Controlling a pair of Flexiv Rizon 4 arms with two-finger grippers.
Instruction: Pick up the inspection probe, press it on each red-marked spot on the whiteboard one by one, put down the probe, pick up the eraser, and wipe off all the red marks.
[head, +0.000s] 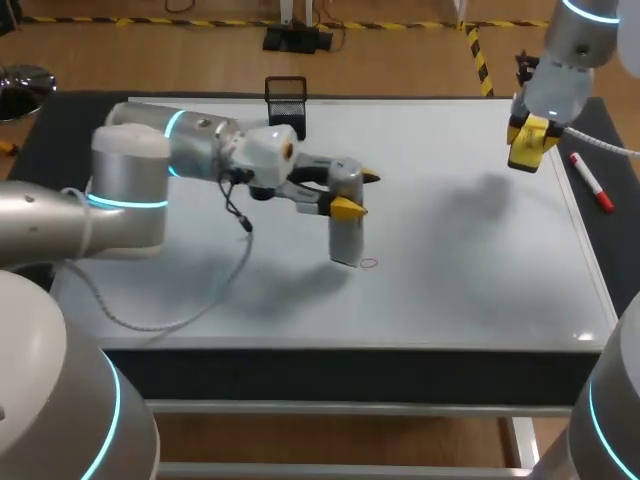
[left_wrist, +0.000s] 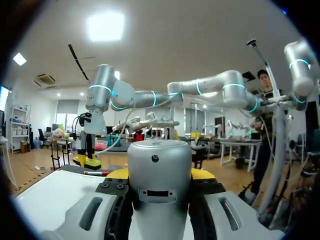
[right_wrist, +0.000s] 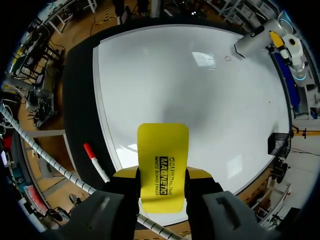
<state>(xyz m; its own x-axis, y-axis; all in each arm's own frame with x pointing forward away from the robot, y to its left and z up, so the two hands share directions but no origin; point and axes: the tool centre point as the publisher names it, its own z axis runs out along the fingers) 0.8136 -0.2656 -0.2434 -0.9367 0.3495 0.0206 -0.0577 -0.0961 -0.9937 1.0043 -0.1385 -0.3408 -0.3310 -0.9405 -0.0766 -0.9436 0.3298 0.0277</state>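
Observation:
My left gripper (head: 358, 193) is shut on the silver cylindrical inspection probe (head: 345, 228), which stands upright over the whiteboard (head: 450, 290). The probe's lower end is still above the board surface just left of a small red ring mark (head: 370, 263). In the left wrist view the probe (left_wrist: 160, 170) fills the space between the fingers. My right gripper (head: 528, 135) hangs above the board's far right corner, shut on the yellow eraser (head: 526, 150). The right wrist view shows the eraser (right_wrist: 164, 165) between its fingers, with the red mark (right_wrist: 228, 58) and the probe (right_wrist: 252, 42) far ahead.
A red-capped marker (head: 592, 182) lies on the dark table just beyond the whiteboard's right edge, also visible as the marker (right_wrist: 95, 160) beside my right gripper. A black mesh holder (head: 286, 100) stands at the board's far edge.

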